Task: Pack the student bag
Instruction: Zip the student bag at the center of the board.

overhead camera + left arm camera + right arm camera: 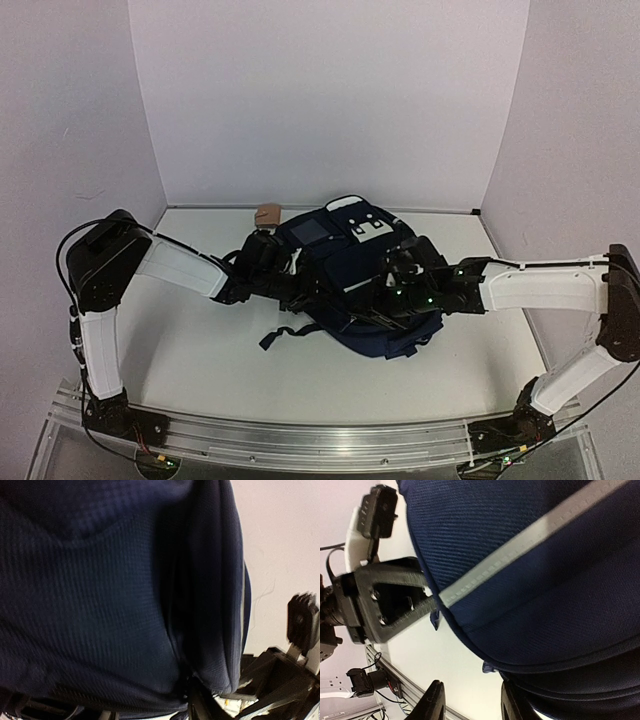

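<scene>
aluminium rail (300,440) runs along the near table edge, well in front of the student bag (335,255). the bag lies on the white table (200,370), roughly mid-table; navy, and the biggest thing there. a dark strap (285,335) trails off the bag's near-left side onto the table.

left gripper (268,268) is at the bag's left side, against the fabric. its wrist view is filled with navy weave and its own fingers aren't clear, so can't tell how its jaws stand or whether they pinch anything.

right gripper (392,285) is at the bag's right part. in its wrist view the two fingers (434,702) stand partly apart. table and rail show in the gap, with nothing between them. one finger is just beside the bag's dark lower fabric. pale piping (530,545) crosses the bag panel above them.

white block marks (365,226) sit on the bag's far end. a small tan object (267,213) lies just beyond the bag's far-left corner; can't tell what it is. plain pale walls (330,100) stand behind the bag.
</scene>
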Robot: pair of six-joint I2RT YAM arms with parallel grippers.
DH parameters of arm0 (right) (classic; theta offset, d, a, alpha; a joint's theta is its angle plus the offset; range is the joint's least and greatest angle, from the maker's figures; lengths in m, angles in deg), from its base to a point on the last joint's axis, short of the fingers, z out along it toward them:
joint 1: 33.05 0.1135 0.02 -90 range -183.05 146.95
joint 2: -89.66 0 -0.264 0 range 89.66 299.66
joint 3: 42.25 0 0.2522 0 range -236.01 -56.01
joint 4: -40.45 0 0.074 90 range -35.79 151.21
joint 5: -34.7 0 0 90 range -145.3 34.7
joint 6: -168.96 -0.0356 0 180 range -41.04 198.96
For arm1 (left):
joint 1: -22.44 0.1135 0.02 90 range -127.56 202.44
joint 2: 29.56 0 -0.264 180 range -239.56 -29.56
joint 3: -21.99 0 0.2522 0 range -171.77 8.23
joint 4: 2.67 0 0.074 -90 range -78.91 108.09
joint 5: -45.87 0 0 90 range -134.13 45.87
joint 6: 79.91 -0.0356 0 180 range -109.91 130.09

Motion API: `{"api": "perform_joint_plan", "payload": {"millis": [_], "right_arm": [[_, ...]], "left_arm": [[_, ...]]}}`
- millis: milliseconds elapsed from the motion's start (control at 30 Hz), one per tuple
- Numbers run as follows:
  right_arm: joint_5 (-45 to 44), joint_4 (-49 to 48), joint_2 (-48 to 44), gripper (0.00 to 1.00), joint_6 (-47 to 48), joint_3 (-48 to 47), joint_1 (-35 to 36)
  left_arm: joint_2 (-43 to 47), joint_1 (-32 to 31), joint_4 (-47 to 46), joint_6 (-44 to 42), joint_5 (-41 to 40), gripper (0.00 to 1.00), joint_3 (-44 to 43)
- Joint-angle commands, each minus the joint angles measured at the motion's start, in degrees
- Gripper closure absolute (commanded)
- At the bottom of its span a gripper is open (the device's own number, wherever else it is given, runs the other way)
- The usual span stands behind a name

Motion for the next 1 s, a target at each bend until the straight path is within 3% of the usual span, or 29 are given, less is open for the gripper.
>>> {"api": "perform_joint_plan", "payload": {"millis": [0, 133, 233, 500, 800, 967], "right_arm": [[-2.37, -2.33, -2.12, 0.67, -3.83, 1.99, 0.85], [-4.30, -3.31, -3.62, 0.67, -6.39, 3.75, 1.34], [-5.42, -4.99, -4.00, 0.67, -8.18, 4.67, 1.74], [-6.12, -11.28, -4.01, 0.68, -12.70, 6.72, 2.78], [-8.83, -11.99, -3.30, 0.70, -15.09, 7.13, 3.95], [-17.11, -5.56, -0.38, 0.73, -11.62, 1.27, 6.97]], "left_arm": [[-1.03, -0.05, -6.18, 1.85, -1.80, 0.66, -2.50], [-0.80, -0.05, -9.76, 2.40, -0.94, 0.89, -2.11], [0.14, -0.06, -14.66, 2.93, 0.19, 0.99, -0.61], [3.04, -0.50, -19.97, 2.64, 1.23, 1.00, 1.45], [3.05, -0.96, -21.28, 2.64, 2.22, 1.00, 1.17], [3.01, -1.16, -21.16, 2.81, 2.30, 1.00, 1.25]]}}
